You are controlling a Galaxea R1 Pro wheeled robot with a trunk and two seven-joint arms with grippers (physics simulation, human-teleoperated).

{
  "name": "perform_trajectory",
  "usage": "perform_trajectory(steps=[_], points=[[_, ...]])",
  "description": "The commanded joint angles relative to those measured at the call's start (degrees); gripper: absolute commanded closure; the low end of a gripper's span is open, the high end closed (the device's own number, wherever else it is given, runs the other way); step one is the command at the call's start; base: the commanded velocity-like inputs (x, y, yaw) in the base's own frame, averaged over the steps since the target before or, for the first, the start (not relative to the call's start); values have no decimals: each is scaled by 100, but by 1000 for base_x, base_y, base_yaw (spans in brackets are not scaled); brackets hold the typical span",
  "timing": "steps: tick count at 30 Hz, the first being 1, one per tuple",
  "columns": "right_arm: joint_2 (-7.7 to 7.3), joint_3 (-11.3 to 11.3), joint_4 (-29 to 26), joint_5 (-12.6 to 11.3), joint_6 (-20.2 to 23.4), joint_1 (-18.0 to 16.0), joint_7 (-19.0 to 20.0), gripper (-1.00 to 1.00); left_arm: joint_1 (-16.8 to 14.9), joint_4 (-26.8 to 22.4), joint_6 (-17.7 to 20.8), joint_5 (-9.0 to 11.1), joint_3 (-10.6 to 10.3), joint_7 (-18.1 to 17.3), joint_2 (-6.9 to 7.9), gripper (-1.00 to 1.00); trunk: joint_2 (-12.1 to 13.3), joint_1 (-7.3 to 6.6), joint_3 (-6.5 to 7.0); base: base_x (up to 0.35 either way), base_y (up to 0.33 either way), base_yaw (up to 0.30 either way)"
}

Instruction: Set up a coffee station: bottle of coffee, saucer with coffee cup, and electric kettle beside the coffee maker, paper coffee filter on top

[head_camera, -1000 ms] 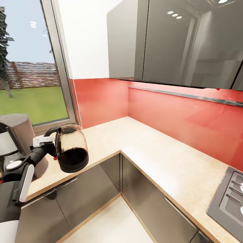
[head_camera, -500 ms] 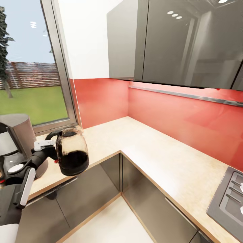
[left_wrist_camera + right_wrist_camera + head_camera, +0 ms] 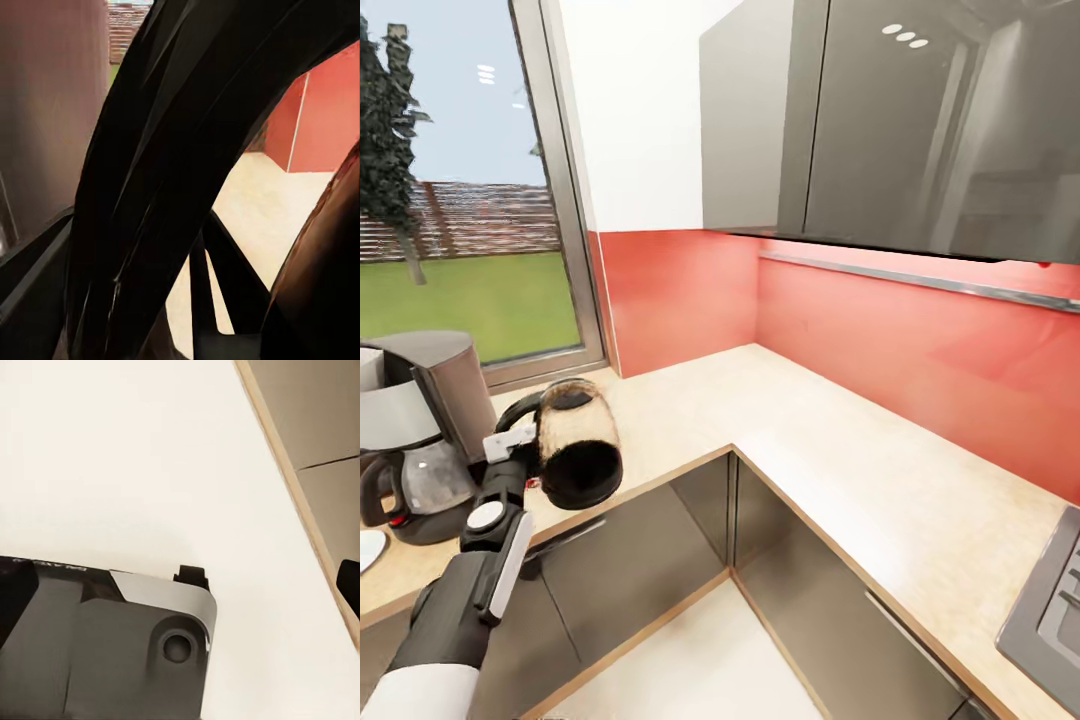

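1. Left pincer [image 3: 520,440]: I had it pinching the handle of the electric kettle [image 3: 578,458], at about 8 o'clock in the head view. The arm reached up from the lower edge of that view.
2. Electric kettle: glass body, dark lower part, tilted with its top leaning toward the window [image 3: 470,200]. It was over the front edge of the worktop [image 3: 690,400]; whether its base touched the surface I could not tell.
3. Coffee maker [image 3: 420,430]: stood on the worktop at 9 o'clock, just beside the kettle, glass carafe under its grey head.
4. White rim at the far 9 o'clock edge, possibly the saucer [image 3: 365,548]; too cropped for me to say.
5. Right pincer: I could not tell its state; the right wrist view gave pale floor and a cabinet edge.
6. Risk, my judgement: released tilted so near the edge, the kettle could tip or slide off toward the floor.
7. Risk, my judgement: swinging it toward 9 o'clock could knock the coffee maker or carafe, the gap being narrow.
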Motion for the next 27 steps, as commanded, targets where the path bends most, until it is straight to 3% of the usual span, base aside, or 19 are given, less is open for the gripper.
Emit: perform_trajectory(steps=[1,3,5,8,11,16,22,27], points=[[-2,45,-3,-59,-1,-1,18,-100,-6,233,-320,-3,-75,71,-92,100,-14,3,-14,0,0,36],[-2,45,-4,-58,-1,6,17,-100,-6,519,-586,-25,-185,208,-251,100,-14,3,-14,0,0,11],[-2,45,-3,-58,-1,9,17,-100,-4,549,-659,-41,-239,541,-292,100,-14,3,-14,0,0,3],[-2,45,-4,-58,-1,10,16,-100,4,549,-695,-195,-576,861,-302,100,-14,3,-14,0,0,0],[-2,45,-2,-58,-1,10,16,-100,11,561,-718,-238,-763,1169,-304,100,-14,3,-14,19,0,0],[-2,45,-4,-58,-1,10,16,-100,41,551,-762,-237,-798,1255,-305,100,-14,3,-16,270,0,13],[-2,45,-2,-58,-1,10,16,-100,53,550,-905,-203,-794,1275,-299,100,-14,3,-39,297,-104,214],[-2,45,0,-58,-1,10,16,-100,126,547,-920,-201,-793,1280,-306,100,-14,3,-59,64,-32,238]])
